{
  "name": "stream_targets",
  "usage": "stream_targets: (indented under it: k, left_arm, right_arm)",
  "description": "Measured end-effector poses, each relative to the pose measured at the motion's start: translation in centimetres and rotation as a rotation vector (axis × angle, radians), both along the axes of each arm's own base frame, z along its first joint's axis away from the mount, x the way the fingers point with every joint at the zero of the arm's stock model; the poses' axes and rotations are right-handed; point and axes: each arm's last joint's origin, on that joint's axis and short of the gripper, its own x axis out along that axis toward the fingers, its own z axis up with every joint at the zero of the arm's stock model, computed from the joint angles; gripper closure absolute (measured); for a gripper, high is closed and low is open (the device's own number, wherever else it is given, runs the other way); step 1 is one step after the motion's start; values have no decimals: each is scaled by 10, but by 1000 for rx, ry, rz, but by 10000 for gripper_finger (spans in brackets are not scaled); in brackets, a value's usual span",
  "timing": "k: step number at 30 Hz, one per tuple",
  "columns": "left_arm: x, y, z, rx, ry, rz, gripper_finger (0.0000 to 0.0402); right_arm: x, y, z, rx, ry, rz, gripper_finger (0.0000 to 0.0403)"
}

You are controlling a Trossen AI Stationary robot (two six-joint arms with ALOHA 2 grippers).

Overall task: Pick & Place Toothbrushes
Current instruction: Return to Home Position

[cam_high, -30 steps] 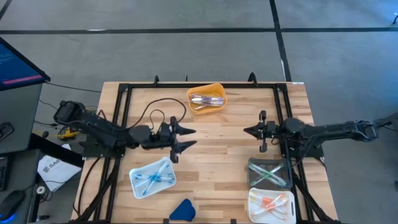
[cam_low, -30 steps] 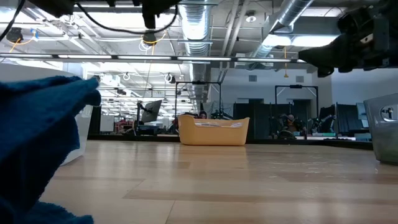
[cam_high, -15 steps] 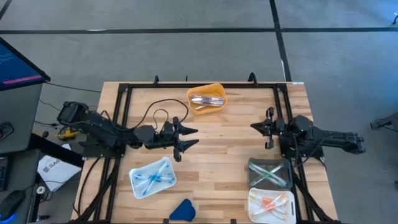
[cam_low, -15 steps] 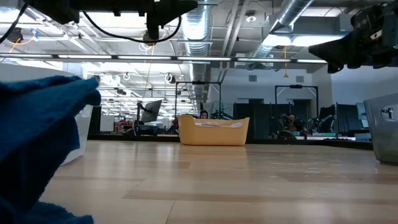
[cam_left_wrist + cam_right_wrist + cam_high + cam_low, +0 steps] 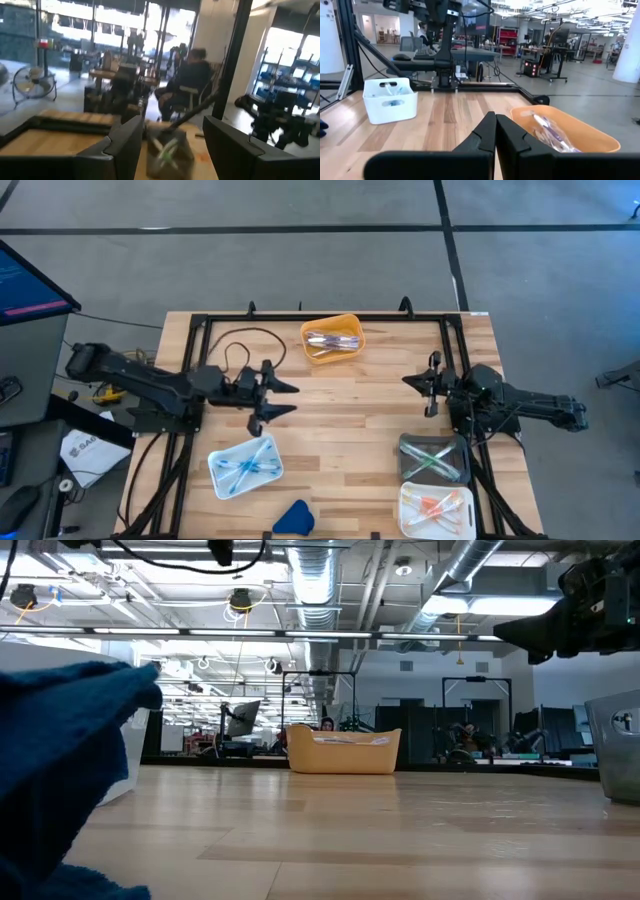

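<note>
The toothbrushes lie sorted in trays. Pale ones (image 5: 331, 340) fill the orange tray (image 5: 349, 352) at the far middle. Blue ones (image 5: 243, 466) are in a white tray at the near left. Green ones (image 5: 430, 460) are in a grey tray and orange ones (image 5: 437, 505) in a white tray at the near right. My left gripper (image 5: 288, 399) hangs open above the table's left half and holds nothing. In the left wrist view its fingers (image 5: 120, 145) frame the distant grey tray (image 5: 167, 152). My right gripper (image 5: 406, 381) hovers shut over the right half, pointing across the table toward the left arm.
A dark-blue wedge-shaped object (image 5: 293, 518) sits at the near edge and fills the left of the low view (image 5: 60, 770). A black frame (image 5: 200, 325) runs round the table. Bare wood lies in the middle between the arms. A person sits beyond the table (image 5: 187, 82).
My left gripper has drawn back toward the table's left edge and risen, leaving the top of the low view; it has stayed open. My right arm has folded in toward its base, its shut gripper shifting a little toward the right edge.
</note>
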Motion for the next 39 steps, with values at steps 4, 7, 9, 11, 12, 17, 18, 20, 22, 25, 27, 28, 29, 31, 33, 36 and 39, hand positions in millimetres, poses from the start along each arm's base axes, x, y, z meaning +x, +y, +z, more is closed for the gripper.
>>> stream_targets:
  k: [4, 7, 9, 11, 12, 17, 18, 20, 22, 25, 27, 28, 29, 31, 33, 36, 39]
  left_arm:
    - [-14, 6, 2, 14, 67, 11, 198]
    - [-23, 10, -6, 14, 69, 23, 198]
    - [-30, 15, -15, 16, 86, 38, 198]
    - [-36, 18, -26, 16, 103, 53, 198]
    - [-40, 20, -32, 17, 112, 58, 198]
    - [-63, 26, -57, 9, 79, 98, 198]
    - [-68, 27, -60, 4, 56, 112, 198]
    - [-78, 29, -67, -2, 22, 139, 198]
    - [-87, 30, -74, -10, -4, 159, 198]
    - [-99, 32, -85, -18, -34, 165, 198]
    - [-106, 32, -92, -23, -44, 164, 198]
    - [-109, 33, -96, -25, -50, 164, 198]
    - [-111, 33, -100, -26, -53, 164, 198]
    - [-114, 34, -103, -25, -52, 167, 198]
    - [-115, 34, -102, -19, -51, 168, 198]
    - [-116, 34, -101, 5, -60, 172, 198]
    - [-116, 34, -102, 31, -59, 177, 198]
  right_arm:
    - [0, 0, 0, 0, 1, 0, 403]
    - [0, 0, 0, 0, 1, 0, 403]
    - [0, 0, 0, 0, 1, 0, 403]
    - [0, 0, 0, 0, 0, 0, 403]
    - [0, 0, 0, 0, 0, 0, 403]
    - [0, 0, 0, 0, 0, 0, 403]
    - [0, 0, 0, 0, 1, 0, 403]
    - [0, 0, 0, 0, 1, 0, 403]
    - [0, 0, 0, 0, 1, 0, 403]
    - [0, 0, 0, 0, 1, 0, 403]
    - [0, 0, 0, 0, 1, 0, 403]
    - [0, 0, 0, 0, 1, 0, 403]
    - [0, 0, 0, 0, 1, 0, 403]
    - [0, 0, 1, 0, 1, 0, 403]
    - [0, 0, 0, 0, 3, 0, 403]
    - [0, 0, 0, 1, 5, 0, 403]
    - [0, 0, 0, 1, 5, 0, 403]
